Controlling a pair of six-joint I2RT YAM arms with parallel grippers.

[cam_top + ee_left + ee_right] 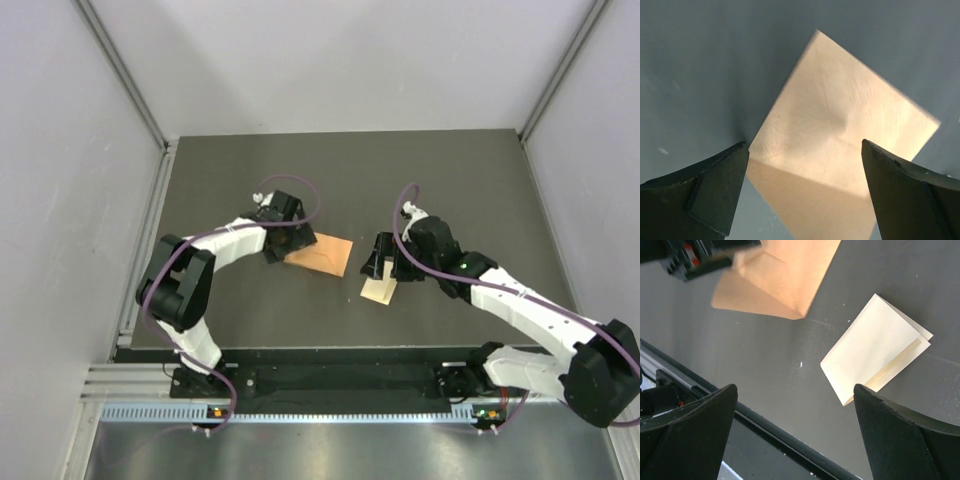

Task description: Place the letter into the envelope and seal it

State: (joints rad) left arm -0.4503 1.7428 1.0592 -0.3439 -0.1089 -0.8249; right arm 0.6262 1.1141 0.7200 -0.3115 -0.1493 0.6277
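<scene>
Right wrist view: the folded pale cream paper letter (872,347) lies flat on the dark surface (765,365) near the orange paper envelope (782,277), right end effector (795,390) and left end effector (805,150) both released, and, light and floppy, it likely needs pinching at its layered edge.

I have both arms reaching forward from their bases and bent in toward the middle. My left arm (215,245) rises from its base, folds at the elbow and stretches to the right. The left gripper (284,243) points down, its fingers (715,192) spread wide with nothing gripped between them. My right arm (520,300) runs leftward from its elbow. The right gripper (384,264) is also angled down, its fingers (900,435) wide apart and gripping nothing. The two grippers sit near each other, not touching
</scene>
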